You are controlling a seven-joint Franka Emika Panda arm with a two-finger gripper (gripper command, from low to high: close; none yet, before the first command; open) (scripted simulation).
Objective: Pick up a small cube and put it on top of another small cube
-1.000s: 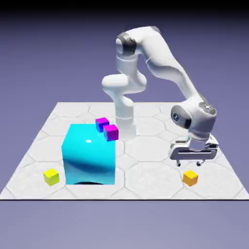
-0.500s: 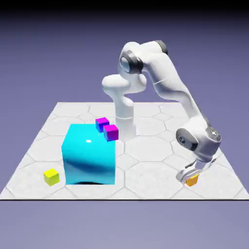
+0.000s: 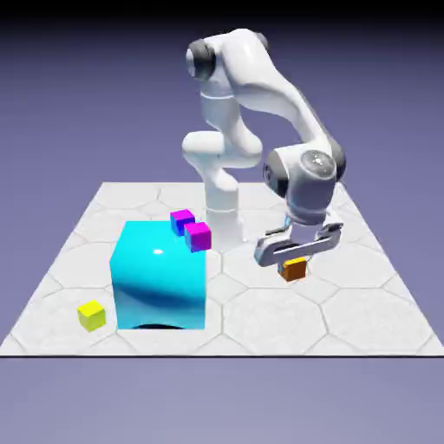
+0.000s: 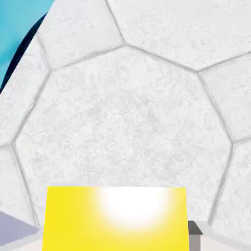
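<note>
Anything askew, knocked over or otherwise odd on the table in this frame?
Nothing stands out. The orange cube hangs clear of the table in the shut gripper. The yellow cube, the big cyan cube and the two magenta-topped cubes on top of it all sit flat and undisturbed.

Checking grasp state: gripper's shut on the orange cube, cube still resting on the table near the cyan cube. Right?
Not quite. The gripper is shut on the orange cube, but the exterior view shows the cube lifted clear of the table, not resting on it. The cyan cube is nearby.
</note>
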